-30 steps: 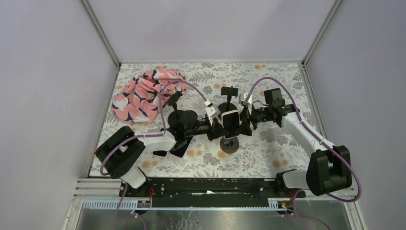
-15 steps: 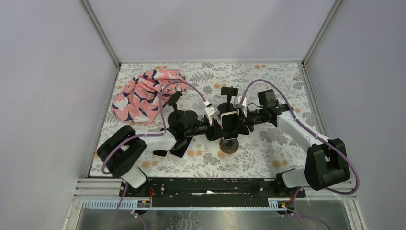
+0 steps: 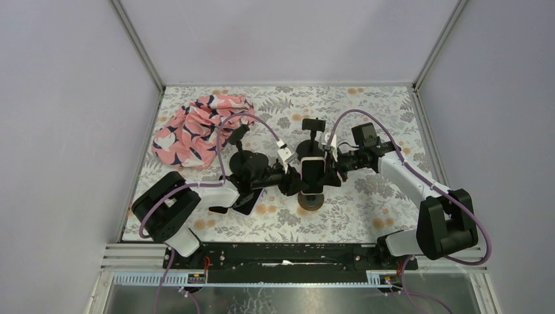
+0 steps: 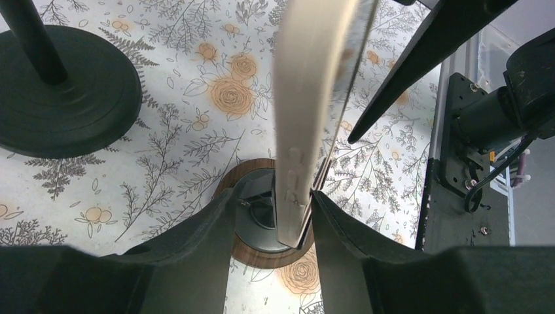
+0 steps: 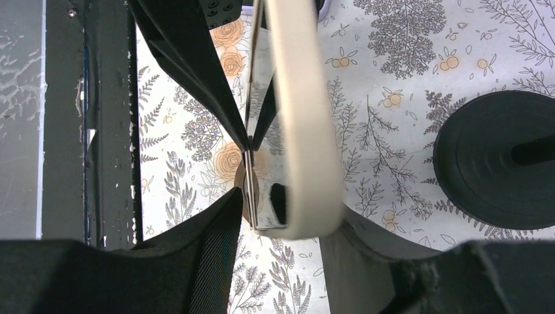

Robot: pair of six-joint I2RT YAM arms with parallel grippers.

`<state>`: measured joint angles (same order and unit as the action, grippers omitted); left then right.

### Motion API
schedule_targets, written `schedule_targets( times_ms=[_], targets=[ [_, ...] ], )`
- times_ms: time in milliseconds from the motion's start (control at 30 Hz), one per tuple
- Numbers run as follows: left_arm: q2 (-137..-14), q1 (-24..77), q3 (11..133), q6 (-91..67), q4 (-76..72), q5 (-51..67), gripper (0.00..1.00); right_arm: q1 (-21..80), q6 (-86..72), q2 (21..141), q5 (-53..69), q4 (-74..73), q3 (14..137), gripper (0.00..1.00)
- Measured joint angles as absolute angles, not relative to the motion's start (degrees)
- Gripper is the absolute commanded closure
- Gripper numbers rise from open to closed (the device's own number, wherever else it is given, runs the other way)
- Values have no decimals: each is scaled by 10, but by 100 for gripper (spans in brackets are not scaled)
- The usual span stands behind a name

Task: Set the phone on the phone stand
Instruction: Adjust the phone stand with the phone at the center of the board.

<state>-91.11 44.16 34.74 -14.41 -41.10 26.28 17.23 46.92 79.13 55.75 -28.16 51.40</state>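
The phone [image 3: 312, 171], in a cream case with a dark screen, stands upright on its short edge over the phone stand [image 3: 311, 199], which has a round wooden base and a grey disc. In the left wrist view the phone [image 4: 314, 98] runs up between my left gripper [image 4: 273, 196] fingers. That gripper is open, with a clear gap on one side, and the stand's base [image 4: 262, 226] lies below. My right gripper [image 5: 288, 206] is half open around the phone [image 5: 301, 118] from the opposite side. Both grippers [image 3: 296, 178] [image 3: 331, 171] flank the phone.
A black stand with a round base [image 3: 249, 160] is just behind the phone, and its base shows in both wrist views [image 4: 62, 98] [image 5: 494, 170]. Another black holder [image 3: 314, 127] stands to the left. A dark phone [image 3: 247, 201] lies flat. A pink patterned cloth [image 3: 196, 127] sits at the back left.
My right arm moved in and its jaws narrowed around the phone. My left jaws widened off it. The phone shifted slightly left and stands straighter over the stand.
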Motion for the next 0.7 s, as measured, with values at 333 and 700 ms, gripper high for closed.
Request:
schedule_targets(
  times_ms=[333,700],
  targets=[
    [-899,439,335,-149,-406,256,33,173,480,791,578,-295,513,33],
    [-828,438,289,-161,-407,253,1,173,465,791,597,-299,513,16]
  ],
)
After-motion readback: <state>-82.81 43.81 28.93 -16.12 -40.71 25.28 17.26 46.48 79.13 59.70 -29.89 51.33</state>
